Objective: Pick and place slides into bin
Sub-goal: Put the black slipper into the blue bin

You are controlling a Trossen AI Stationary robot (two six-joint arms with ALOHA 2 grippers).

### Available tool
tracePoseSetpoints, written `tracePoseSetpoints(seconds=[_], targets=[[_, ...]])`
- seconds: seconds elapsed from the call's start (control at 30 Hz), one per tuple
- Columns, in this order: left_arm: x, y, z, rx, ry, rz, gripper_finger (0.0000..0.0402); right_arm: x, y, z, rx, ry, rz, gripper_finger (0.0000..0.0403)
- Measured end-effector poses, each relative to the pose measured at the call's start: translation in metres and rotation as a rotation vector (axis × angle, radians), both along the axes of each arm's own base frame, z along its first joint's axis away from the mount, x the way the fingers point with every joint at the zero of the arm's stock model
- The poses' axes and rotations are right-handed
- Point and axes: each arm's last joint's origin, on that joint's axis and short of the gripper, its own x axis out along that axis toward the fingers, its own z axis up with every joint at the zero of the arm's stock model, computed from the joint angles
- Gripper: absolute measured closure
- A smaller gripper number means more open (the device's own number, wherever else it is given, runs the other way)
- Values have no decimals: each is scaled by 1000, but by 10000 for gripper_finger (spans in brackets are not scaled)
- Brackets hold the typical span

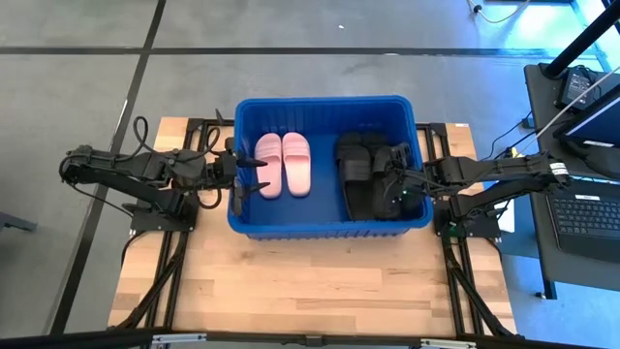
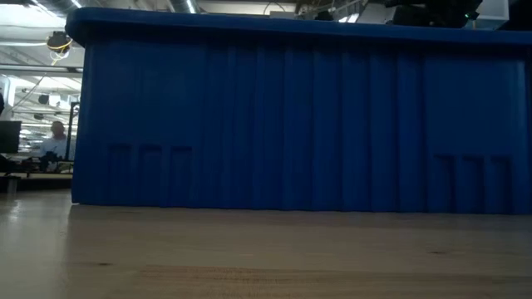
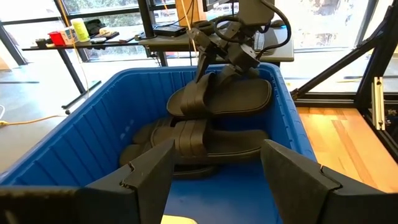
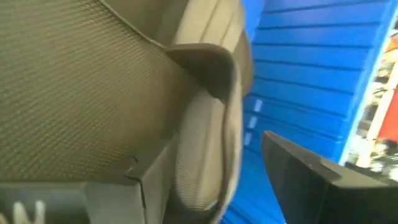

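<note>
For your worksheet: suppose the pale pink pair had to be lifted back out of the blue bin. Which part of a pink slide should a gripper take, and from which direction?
Probably the wide strap of a pink slide, from straight above. The pair lies flat, soles down, side by side in the left half of the bin, so the raised strap is the part fingers can close across. The left gripper, open at the bin's left wall, is nearest.

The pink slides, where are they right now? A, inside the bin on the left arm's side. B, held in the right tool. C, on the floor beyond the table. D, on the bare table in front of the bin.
A: in the high view the pink slides lie side by side inside the blue bin, at the end nearest the left tool, while the black slides sit at the other end.
</note>
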Motion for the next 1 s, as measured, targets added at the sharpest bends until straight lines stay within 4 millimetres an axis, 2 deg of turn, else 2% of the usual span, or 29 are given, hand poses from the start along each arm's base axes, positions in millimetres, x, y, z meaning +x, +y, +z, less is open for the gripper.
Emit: tracePoseSetpoints(seconds=[0.4, 0.57, 1.0], targets=[[0, 0, 0, -1, 0, 1, 168, -9, 2, -3, 130, 16, -112, 169], [0, 0, 0, 0, 0, 0, 168, -8, 3, 7, 222, -66, -190, 168], [0, 0, 0, 0, 0, 0, 168, -12, 7, 36, 474, -150, -318, 168]])
